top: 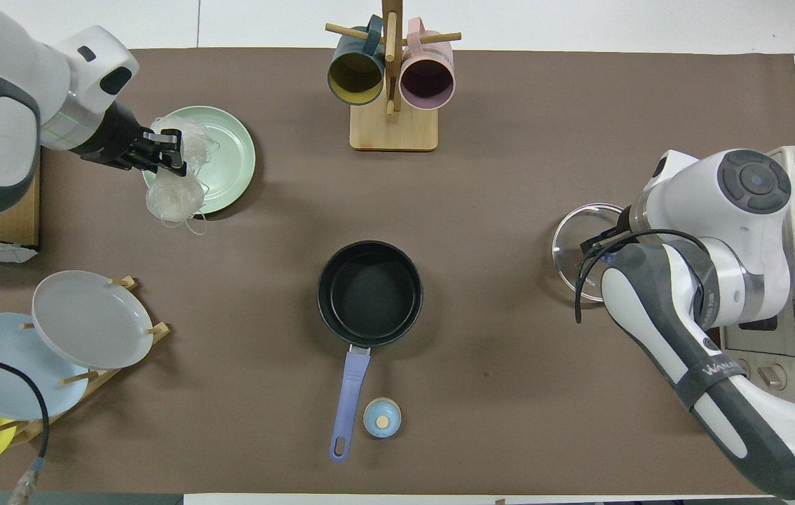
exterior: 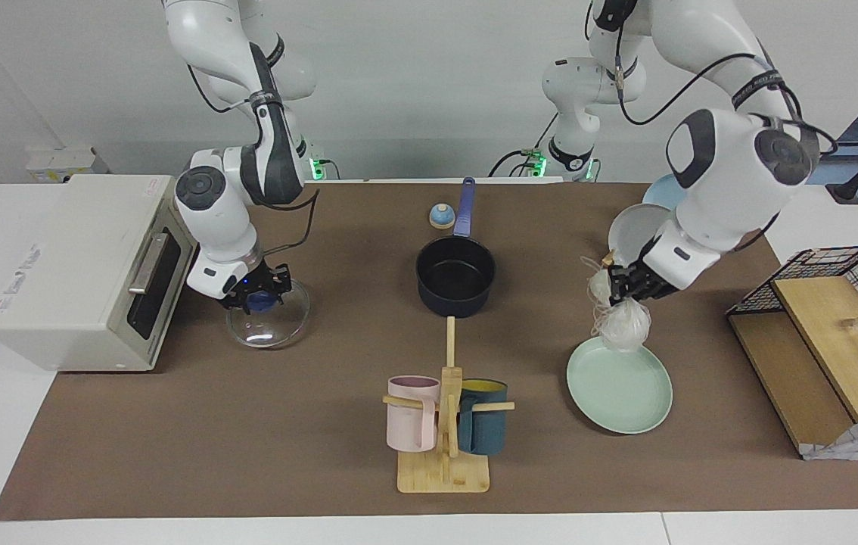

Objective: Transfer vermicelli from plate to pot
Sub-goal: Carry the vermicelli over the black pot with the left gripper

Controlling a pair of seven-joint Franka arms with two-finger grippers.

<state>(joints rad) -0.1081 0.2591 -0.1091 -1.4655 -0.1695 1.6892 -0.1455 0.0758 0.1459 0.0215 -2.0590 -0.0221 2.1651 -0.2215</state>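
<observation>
Above plate (exterior: 629, 390), left tool (exterior: 620, 294) gripping vermicelli (exterior: 623, 324).

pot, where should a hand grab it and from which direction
Take the pot by its long straight handle, which lies flat pointing toward the robots, clear of the small blue knob beside it. Probably best from straight above, fingers across its width.

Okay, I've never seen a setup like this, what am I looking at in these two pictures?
Two robot arms work at a table. One picture faces them; the other looks down from above their end. The left gripper is shut on vermicelli, lifted over the green plate. The right gripper is shut on the knob of a glass lid lifted beside a toaster oven. The empty pot sits mid-table, with a mug stand and a plate rack nearby.
</observation>
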